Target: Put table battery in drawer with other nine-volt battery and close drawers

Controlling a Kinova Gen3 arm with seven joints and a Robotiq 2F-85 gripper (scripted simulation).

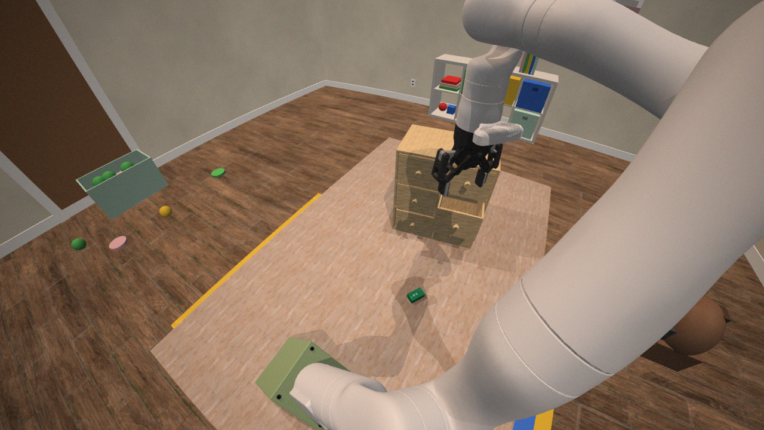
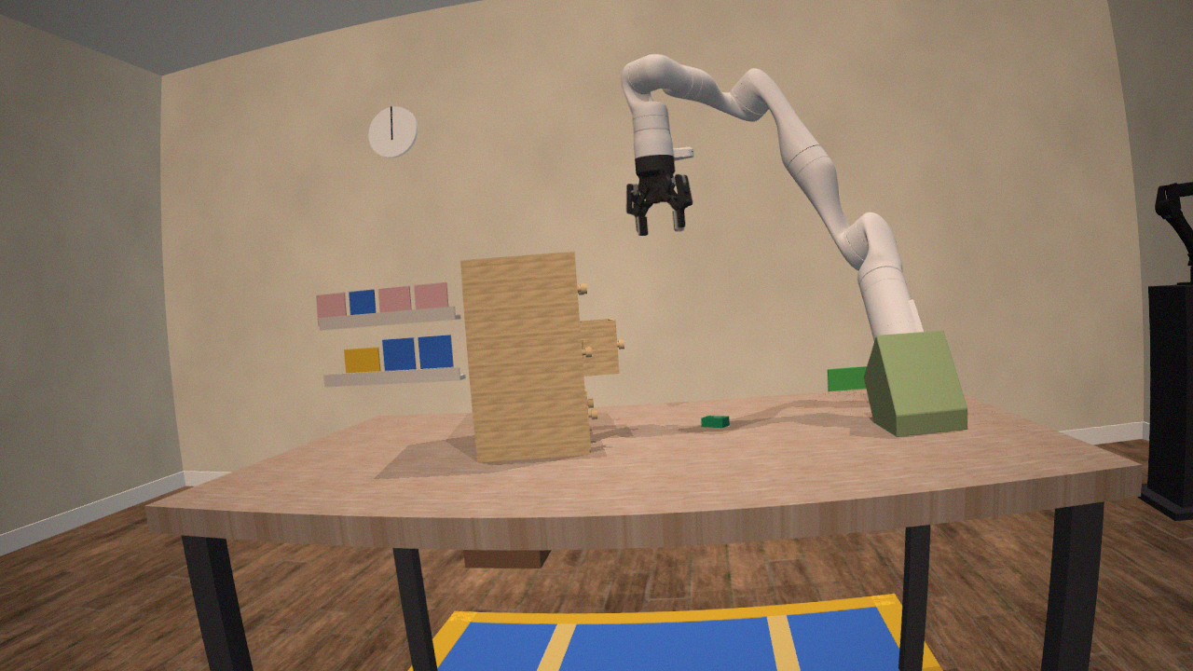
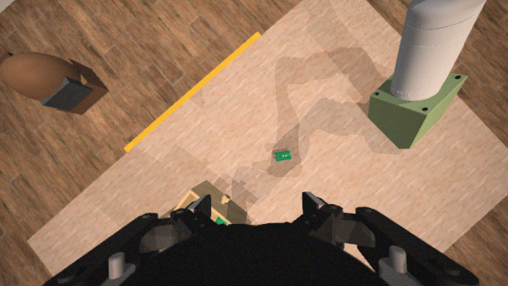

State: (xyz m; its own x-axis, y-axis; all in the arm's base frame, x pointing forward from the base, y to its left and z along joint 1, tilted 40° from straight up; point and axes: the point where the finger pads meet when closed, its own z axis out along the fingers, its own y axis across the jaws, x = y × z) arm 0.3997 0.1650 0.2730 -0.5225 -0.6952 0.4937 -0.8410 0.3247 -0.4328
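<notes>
A green nine-volt battery (image 1: 415, 295) (image 2: 715, 421) (image 3: 282, 156) lies flat on the table, in front of the wooden chest (image 1: 422, 140) (image 2: 525, 359). The chest stands upright. Its middle-row drawer (image 1: 467, 230) (image 2: 600, 349) (image 3: 212, 192), in the right column in the top view, is pulled partly out and looks level. The other visible drawers look pushed in. Part of a green thing (image 3: 221, 221) shows inside the open drawer in the wrist view; the rest is hidden by the gripper. My gripper (image 1: 462, 186) (image 2: 660, 227) (image 3: 256, 203) is open and empty, pointing down, high above the open drawer's front.
The arm's green base block (image 1: 283, 368) (image 2: 922, 383) (image 3: 397, 123) stands on the table (image 1: 320, 278) (image 2: 792, 467), at the far end from the chest. The battery lies between base and chest. The arm arches high over the table. The yellow border of a rug on the floor shows along one table edge.
</notes>
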